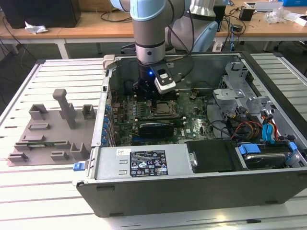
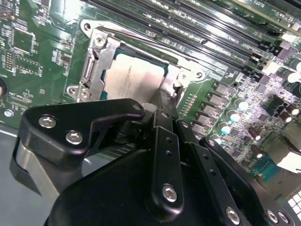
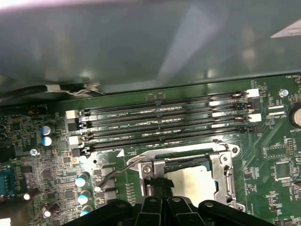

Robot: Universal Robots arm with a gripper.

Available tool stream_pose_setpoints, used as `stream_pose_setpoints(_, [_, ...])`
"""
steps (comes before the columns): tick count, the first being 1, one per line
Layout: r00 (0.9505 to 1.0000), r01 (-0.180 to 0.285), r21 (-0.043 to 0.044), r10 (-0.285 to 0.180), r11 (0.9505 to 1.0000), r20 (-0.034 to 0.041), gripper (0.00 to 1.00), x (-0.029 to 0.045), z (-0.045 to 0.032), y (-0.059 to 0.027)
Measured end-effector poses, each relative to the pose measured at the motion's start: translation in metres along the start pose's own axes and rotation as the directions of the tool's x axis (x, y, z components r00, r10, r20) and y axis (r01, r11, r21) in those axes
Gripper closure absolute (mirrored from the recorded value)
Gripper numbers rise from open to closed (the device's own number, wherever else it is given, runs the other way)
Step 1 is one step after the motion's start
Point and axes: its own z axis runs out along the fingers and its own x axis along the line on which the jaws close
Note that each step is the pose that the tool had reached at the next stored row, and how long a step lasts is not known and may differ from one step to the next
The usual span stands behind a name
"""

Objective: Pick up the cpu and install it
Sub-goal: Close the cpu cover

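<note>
The arm (image 1: 151,33) comes straight down into the open case (image 1: 192,191). Its last segment stands upright, and the wrist is low between the case walls, just over the green board (image 3: 277,155). The gripper (image 1: 149,98) points down at the socket, near the back wall of the case in the exterior view.

The cpu (image 2: 131,77) lies flat inside the metal frame (image 2: 91,66) of the socket, silver top up. In both wrist views the gripper is directly above one edge of it, and its tip seems to meet this edge or the frame beside it — which of the two, I cannot tell. The claw is drawn narrow: the black fingertips (image 3: 157,184) stand together as one block, with nothing visible between them. It holds nothing, and the cpu is not lifted.

Beside the socket run the long memory slots (image 3: 164,125), parallel to one side of the frame. A thin wire lever (image 3: 120,172) lies at the frame's corner.

A black card (image 1: 156,128) sits on the board, just in front of the socket in the exterior view. The grey tray (image 1: 53,129) with upright posts lies on the table (image 1: 29,201) at the exterior view's left, well apart from the gripper.
</note>
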Motion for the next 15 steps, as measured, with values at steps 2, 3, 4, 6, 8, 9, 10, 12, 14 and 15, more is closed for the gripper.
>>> stream_pose_setpoints(2, [1.0000, 0.000, 0.0011, 0.000, 1.0000, -0.0007, 0.89, -0.0033, -0.0001, 0.0000])
stream_pose_setpoints(3, [1.0000, 0.000, 0.0015, 0.000, 1.0000, -0.0006, 0.89, -0.0061, -0.0001, 0.0002])
stream_pose_setpoints(4, [1.0000, 0.000, -0.0007, 0.000, 1.0000, -0.0002, 0.89, -0.0102, 0.0010, 0.0014])
stream_pose_setpoints(6, [1.0000, 0.000, -0.0003, 0.000, 1.0000, 0.0003, 0.89, -0.0151, 0.0013, 0.0020])
stream_pose_setpoints(8, [1.0000, 0.000, -0.0003, 0.000, 1.0000, 0.0002, 0.89, -0.0183, 0.0015, 0.0024])
stream_pose_setpoints(9, [1.0000, 0.000, -0.0004, 0.000, 1.0000, 0.0003, 0.89, -0.0188, 0.0016, 0.0025])
stream_pose_setpoints(10, [1.0000, 0.000, -0.0004, 0.000, 1.0000, 0.0004, 0.89, -0.0188, 0.0016, 0.0025])
stream_pose_setpoints(12, [1.0000, 0.000, -0.0012, 0.000, 1.0000, 0.0005, 0.89, -0.0189, 0.0008, 0.0027])
stream_pose_setpoints(14, [1.0000, 0.000, -0.0006, 0.000, 1.0000, 0.0005, 0.89, -0.0192, -0.0036, 0.0026])
stream_pose_setpoints(15, [1.0000, 0.000, -0.0005, 0.000, 1.0000, 0.0005, 0.89, -0.0192, -0.0044, 0.0025])
